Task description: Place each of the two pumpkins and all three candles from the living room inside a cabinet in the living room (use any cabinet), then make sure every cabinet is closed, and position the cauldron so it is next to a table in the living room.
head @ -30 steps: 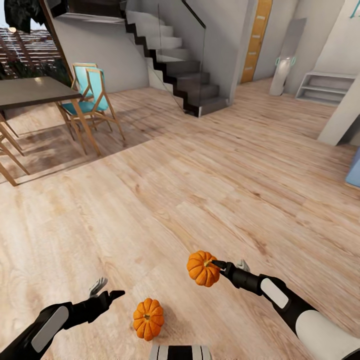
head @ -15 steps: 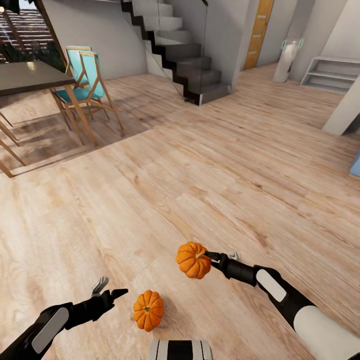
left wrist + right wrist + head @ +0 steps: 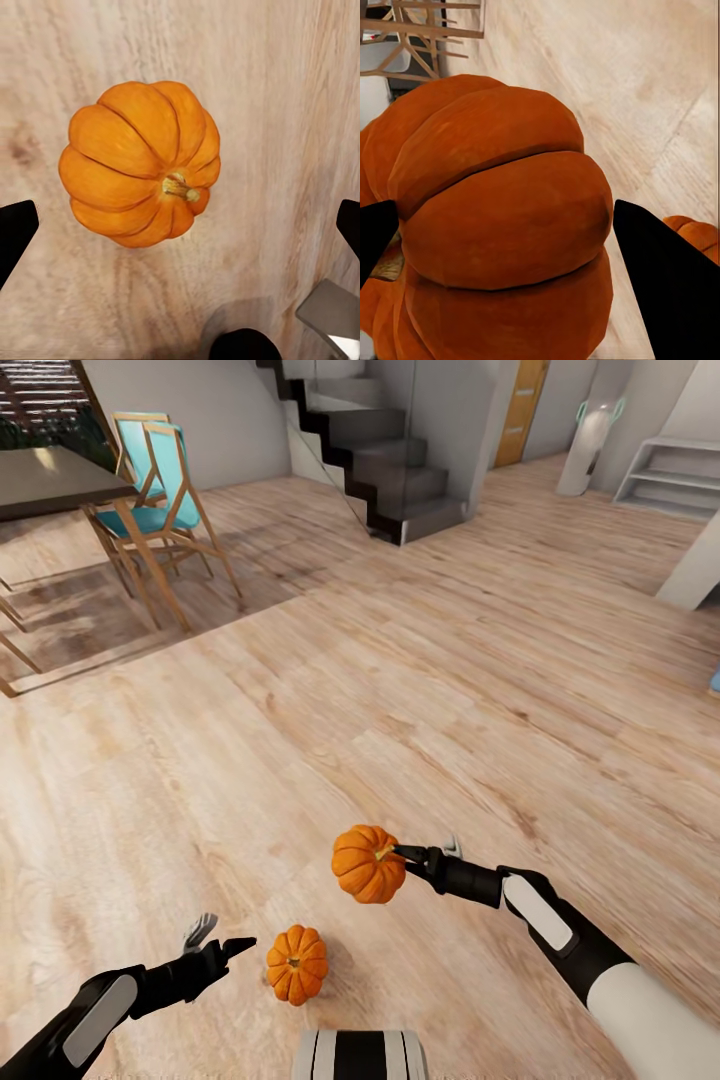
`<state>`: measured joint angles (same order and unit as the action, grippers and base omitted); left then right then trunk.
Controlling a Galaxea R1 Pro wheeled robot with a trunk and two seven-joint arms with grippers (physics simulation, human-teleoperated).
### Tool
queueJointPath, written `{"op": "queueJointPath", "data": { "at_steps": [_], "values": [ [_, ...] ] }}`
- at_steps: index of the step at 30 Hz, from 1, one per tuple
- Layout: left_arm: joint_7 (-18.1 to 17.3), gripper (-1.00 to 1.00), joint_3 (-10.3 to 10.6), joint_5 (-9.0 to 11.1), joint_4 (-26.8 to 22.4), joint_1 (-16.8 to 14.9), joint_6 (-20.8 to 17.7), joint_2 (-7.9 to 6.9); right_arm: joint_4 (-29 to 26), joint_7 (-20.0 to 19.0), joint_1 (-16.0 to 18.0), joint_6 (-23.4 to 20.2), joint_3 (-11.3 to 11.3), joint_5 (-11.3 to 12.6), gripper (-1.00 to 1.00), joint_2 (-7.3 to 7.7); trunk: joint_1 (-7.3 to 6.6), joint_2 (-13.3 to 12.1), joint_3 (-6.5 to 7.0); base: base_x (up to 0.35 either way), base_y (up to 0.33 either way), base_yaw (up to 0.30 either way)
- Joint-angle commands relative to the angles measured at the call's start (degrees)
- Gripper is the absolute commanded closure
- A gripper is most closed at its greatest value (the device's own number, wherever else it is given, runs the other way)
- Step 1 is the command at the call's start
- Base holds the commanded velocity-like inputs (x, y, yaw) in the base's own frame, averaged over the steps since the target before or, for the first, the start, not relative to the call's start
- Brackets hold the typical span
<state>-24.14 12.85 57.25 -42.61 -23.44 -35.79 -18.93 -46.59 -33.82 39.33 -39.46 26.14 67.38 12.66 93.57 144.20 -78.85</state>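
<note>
1. Carried pumpkin (image 3: 368,863), lower centre: the right claw (image 3: 402,855) is clamped on it, keeping it clear of the floor (image 3: 420,660) for transport.
2. Second pumpkin (image 3: 297,964) sits on the floor at bottom centre.
3. Left claw (image 3: 222,940) is spread wide and empty just beside it, likely lining up a grab.

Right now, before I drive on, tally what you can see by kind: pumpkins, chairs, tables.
Pumpkins: 2, one held in the right gripper at, one on the floor at by the open left gripper
Chairs: 2, turquoise
Tables: 1
Total: 5
</note>
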Motion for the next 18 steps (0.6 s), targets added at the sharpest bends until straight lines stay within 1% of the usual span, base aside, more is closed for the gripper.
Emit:
{"op": "queueJointPath", "data": {
  "at_steps": [1, 6, 8, 9, 11, 12, 13, 15, 17, 18],
  "values": [
    [0.0, -1.0, 0.2, 0.3, 0.0, 0.0, -0.2, -0.05, -0.1, 0.0, 0.0, -0.3, 0.1, 0.5, 1.0, 0.06, 0.01, 0.0, -0.27, 0.0, 0.0, 0.0],
    [0.0, -1.0, 0.2, 0.2, -0.3, -0.1, -0.1, -0.03, -0.2, 0.0, 0.0, -0.2, 0.1, 0.5, 1.0, 0.08, 0.14, 0.1, -1.37, 0.0, 0.0, 0.0],
    [-0.4, -1.0, 0.1, 0.2, -0.7, -0.1, -0.1, -0.09, -0.2, 0.0, 0.0, -0.2, 0.1, 0.5, 1.0, 0.08, 0.19, 0.1, -1.82, 0.0, 0.0, 0.0],
    [-1.2, -1.0, 0.0, 0.2, -1.1, -0.2, -0.1, -0.25, -0.2, 0.0, 0.0, -0.2, 0.1, 0.5, 1.0, 0.08, 0.22, 0.1, -2.04, 0.0, 0.0, 0.0],
    [-3.7, -1.0, -0.2, 0.2, -1.8, -0.3, -0.2, -0.75, -0.2, -0.1, 0.0, -0.3, 0.1, 0.5, 1.0, 0.08, 0.27, 0.2, -2.48, 0.0, 0.0, 0.0],
    [-5.1, -1.0, -0.3, 0.2, -1.9, -0.3, -0.2, -1.24, -0.3, -0.1, 0.0, -0.2, 0.1, 0.5, 1.0, 0.08, 0.3, 0.2, -2.7, 0.0, 0.0, 0.0],
    [-7.5, -1.0, -0.4, 0.2, -2.1, -0.4, -0.2, -2.25, -0.3, -0.1, 0.0, -0.2, 0.1, 0.5, 1.0, 0.08, 0.32, 0.2, -2.92, 0.0, 0.0, 0.0],
    [-10.6, -1.0, -0.5, 0.3, -2.3, -0.5, -0.2, -3.33, -0.2, -0.1, 0.0, -0.2, 0.1, 0.5, 1.0, 0.08, 0.37, 0.2, -3.37, 0.0, 0.0, 0.0],
    [-12.5, -1.0, -0.5, 0.3, -2.2, -0.6, -0.2, -3.85, -0.2, -0.1, 0.0, -0.1, 0.1, 0.5, 1.0, 0.08, 0.42, 0.2, -3.81, 0.0, 0.0, 0.0],
    [-12.9, -1.0, -0.5, 0.3, -2.2, -0.6, -0.1, -3.89, -0.2, -0.1, 0.0, -0.1, 0.1, 0.4, 1.0, 0.08, 0.45, 0.3, -4.03, 0.0, 0.0, 0.0]
  ]
}}
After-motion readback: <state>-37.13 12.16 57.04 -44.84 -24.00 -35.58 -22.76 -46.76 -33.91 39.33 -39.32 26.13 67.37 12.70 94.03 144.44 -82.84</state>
